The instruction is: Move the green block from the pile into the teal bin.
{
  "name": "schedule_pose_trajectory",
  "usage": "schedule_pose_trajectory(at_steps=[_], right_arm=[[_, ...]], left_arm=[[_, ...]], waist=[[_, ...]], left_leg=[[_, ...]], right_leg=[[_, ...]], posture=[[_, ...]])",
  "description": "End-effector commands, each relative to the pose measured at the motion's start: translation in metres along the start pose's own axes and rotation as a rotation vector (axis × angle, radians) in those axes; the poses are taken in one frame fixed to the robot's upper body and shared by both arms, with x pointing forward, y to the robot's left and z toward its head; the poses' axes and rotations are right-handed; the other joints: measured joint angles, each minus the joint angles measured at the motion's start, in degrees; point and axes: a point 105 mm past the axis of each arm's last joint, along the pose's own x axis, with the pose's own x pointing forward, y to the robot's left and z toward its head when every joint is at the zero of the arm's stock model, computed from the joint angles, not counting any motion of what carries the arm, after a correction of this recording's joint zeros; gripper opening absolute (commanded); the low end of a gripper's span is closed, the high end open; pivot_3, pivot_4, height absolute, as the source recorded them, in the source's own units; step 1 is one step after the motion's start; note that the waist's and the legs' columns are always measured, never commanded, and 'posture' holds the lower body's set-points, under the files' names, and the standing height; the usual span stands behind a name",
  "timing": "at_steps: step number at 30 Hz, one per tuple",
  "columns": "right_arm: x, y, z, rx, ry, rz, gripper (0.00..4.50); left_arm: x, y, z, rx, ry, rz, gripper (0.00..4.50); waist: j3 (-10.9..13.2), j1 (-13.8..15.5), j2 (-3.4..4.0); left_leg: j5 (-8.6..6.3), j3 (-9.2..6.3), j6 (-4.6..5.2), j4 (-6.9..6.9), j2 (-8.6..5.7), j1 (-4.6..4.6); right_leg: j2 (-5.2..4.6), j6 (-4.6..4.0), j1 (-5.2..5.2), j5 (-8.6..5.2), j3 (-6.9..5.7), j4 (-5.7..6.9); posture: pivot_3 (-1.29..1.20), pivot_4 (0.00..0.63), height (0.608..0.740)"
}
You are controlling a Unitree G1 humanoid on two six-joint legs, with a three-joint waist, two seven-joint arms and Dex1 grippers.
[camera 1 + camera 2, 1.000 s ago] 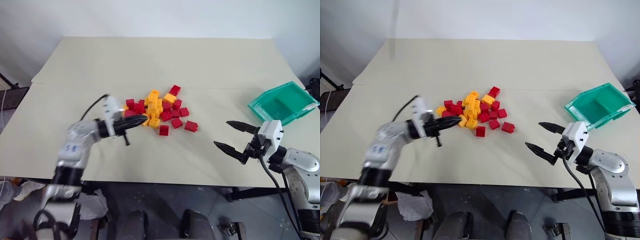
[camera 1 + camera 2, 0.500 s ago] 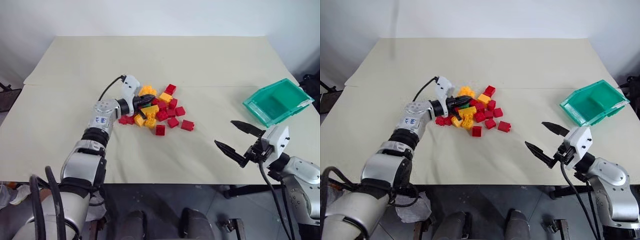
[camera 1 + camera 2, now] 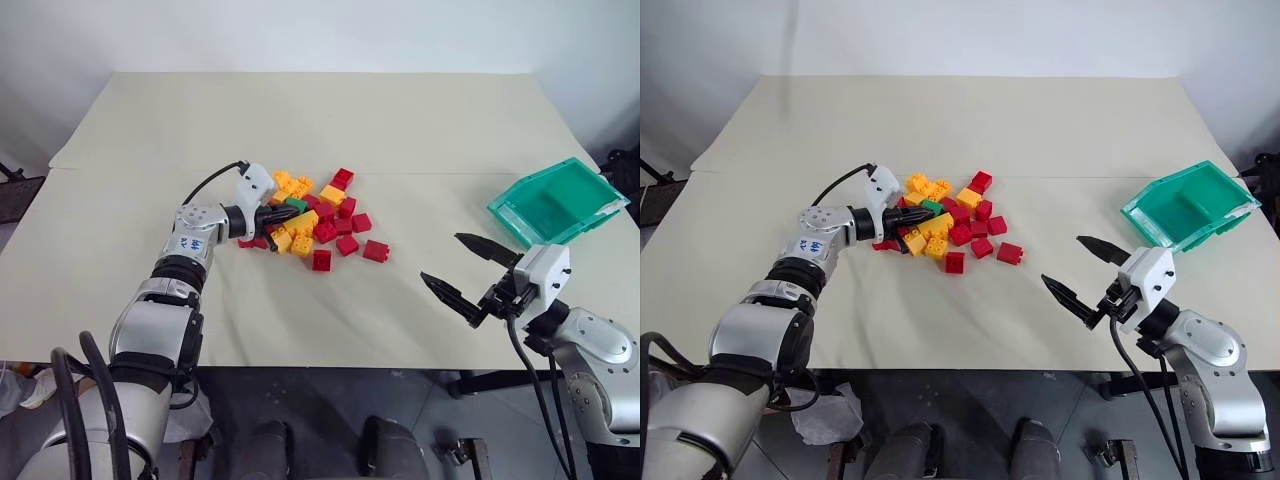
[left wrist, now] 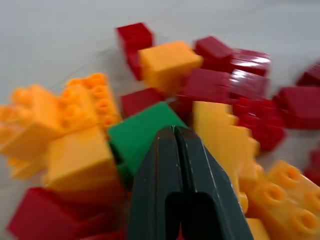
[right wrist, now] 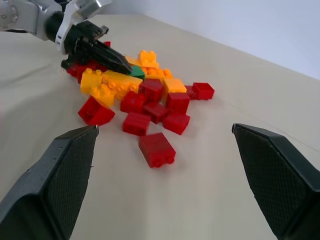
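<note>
Across the table [image 3: 300, 120], your shut left claw [image 3: 288, 212] has pushed into the pile [image 3: 315, 220], baring the green block [image 3: 296, 204]; the right claw [image 3: 470, 275] gapes empty.

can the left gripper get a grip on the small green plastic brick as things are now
Probably not yet. The left gripper is shut, tips at the small green plastic brick, which is wedged among the yellow bricks of the pile; it must open first.

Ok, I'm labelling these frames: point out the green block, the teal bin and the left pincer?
green block [image 4: 137, 132], left wrist view, its top face.
teal bin [image 3: 510, 212], left eye view, its near rim.
left pincer [image 3: 927, 211], right eye view, at its shut tips.
</note>
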Motion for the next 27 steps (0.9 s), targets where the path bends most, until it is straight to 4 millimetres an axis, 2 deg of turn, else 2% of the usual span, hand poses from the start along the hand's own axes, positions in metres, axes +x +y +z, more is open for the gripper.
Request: schedule_pose_trajectory(at_steps=[1,5,8,13,16,21,24,27], right_arm=[[0.007,0.002,0.015,-0.028,-0.041,0.011,4.5],[0.007,0.003,0.016,-0.021,-0.042,0.014,4.5],[0.008,0.003,0.017,-0.017,-0.047,0.017,4.5],[0.009,0.005,0.018,-0.012,-0.058,0.032,4.5],[0.01,0.006,0.017,-0.007,-0.058,0.04,4.5],[0.01,0.007,0.016,-0.001,-0.056,0.047,4.5],[0.011,0.007,0.016,0.001,-0.056,0.052,4.5],[0.011,0.007,0.015,0.005,-0.055,0.056,4.5]], left_arm=[[-0.004,-0.022,-0.005,0.051,0.038,-0.172,0.04],[-0.008,-0.031,-0.003,0.039,0.02,-0.229,0.04],[-0.02,-0.018,0.005,0.057,-0.034,-0.147,0.04],[-0.06,0.005,0.019,0.032,-0.166,-0.036,0.04],[-0.095,0.013,0.012,0.041,-0.174,0.031,0.64],[-0.134,0.011,-0.015,0.046,-0.074,0.106,2.16],[-0.149,0.007,-0.024,0.035,-0.046,0.142,3.11],[-0.151,0.004,-0.026,0.025,-0.054,0.162,4.08]], waist=[[0.0,-0.05,0.0],[0.0,-0.05,0.0],[0.0,-0.12,0.0],[0.0,-0.52,0.0],[0.0,-0.64,0.01],[0.0,-0.33,0.0],[0.0,0.1,0.0],[0.0,0.36,0.0]], left_leg=[[0.0,0.0,0.0,0.0,0.0,0.0],[0.0,0.0,0.0,0.04,0.02,0.0],[0.0,0.0,0.0,0.06,0.03,0.0],[0.0,0.01,0.0,0.03,0.1,0.0],[-0.01,0.02,-0.02,0.04,0.15,0.02],[-0.02,0.03,-0.04,0.06,0.2,0.05],[-0.03,0.02,-0.04,0.12,0.2,0.03],[-0.05,0.02,-0.05,0.15,0.22,0.02]], right_leg=[[0.0,0.0,0.0,0.0,0.0,0.01],[0.0,0.0,0.0,0.0,0.01,0.04],[0.0,0.0,0.0,0.0,0.01,0.06],[0.02,-0.01,-0.07,0.0,0.01,0.09],[0.05,-0.02,-0.07,0.01,0.01,0.11],[0.09,-0.04,-0.06,0.02,0.01,0.12],[0.09,-0.05,-0.05,0.03,0.01,0.13],[0.1,-0.06,-0.05,0.03,0.01,0.14]], posture=[[0.0,0.15,0.74],[0.0,0.15,0.74],[0.0,0.15,0.74],[0.0,0.15,0.74],[0.0,0.15,0.74],[0.0,0.15,0.74],[0.0,0.15,0.74],[0.0,0.15,0.74]])
